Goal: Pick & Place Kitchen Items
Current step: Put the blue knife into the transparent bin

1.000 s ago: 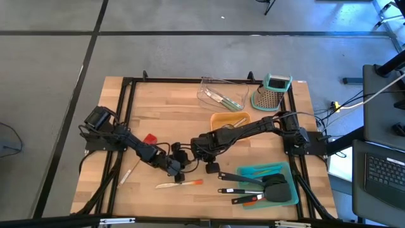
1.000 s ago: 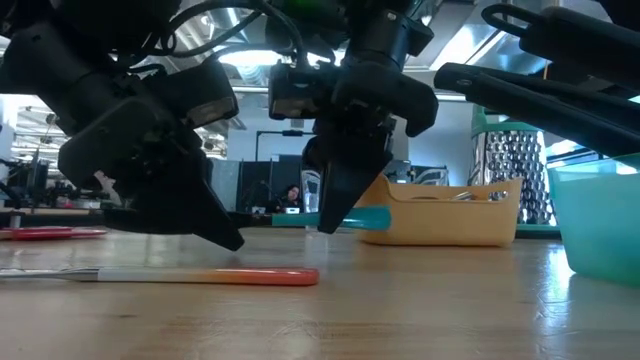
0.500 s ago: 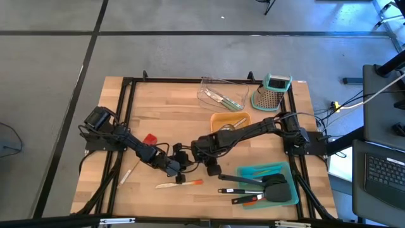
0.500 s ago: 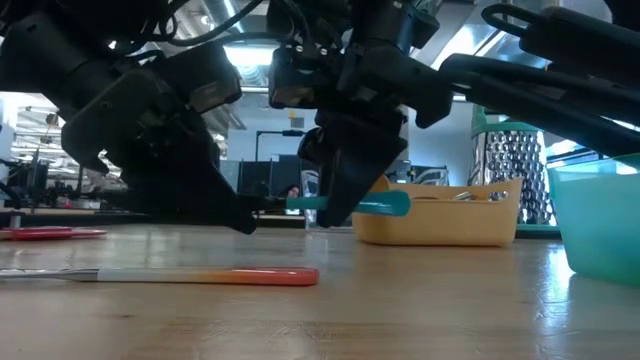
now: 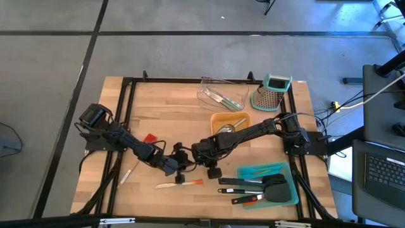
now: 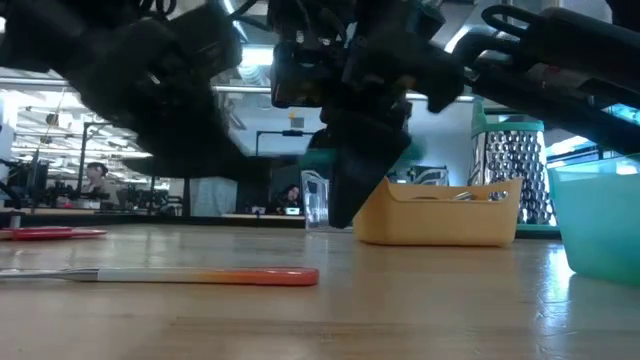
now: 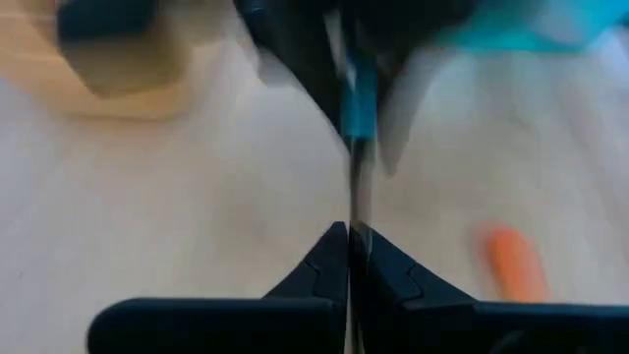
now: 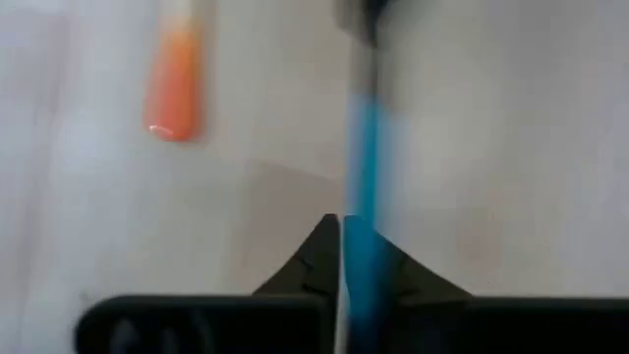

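Beside the orange plastic tray (image 5: 229, 120), both end effectors meet above the tabletop (image 5: 152, 114). Left end effector (image 7: 349, 241) and right end effector (image 8: 342, 236) each pinch the slim teal-handled utensil (image 8: 361, 167).

You get bright, even overhead light with soft shadows on the surface (image 5: 158, 120); both wrist views are motion-blurred, and the low view's dark arms smear.

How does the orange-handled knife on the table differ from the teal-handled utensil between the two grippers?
The orange-handled knife lies flat on the wood, untouched; the teal-handled utensil is off the table, pinched at one end by the left gripper and at the other by the right gripper. One handle is orange, the other teal. Both are slim and long, with a metal part extending from the handle.
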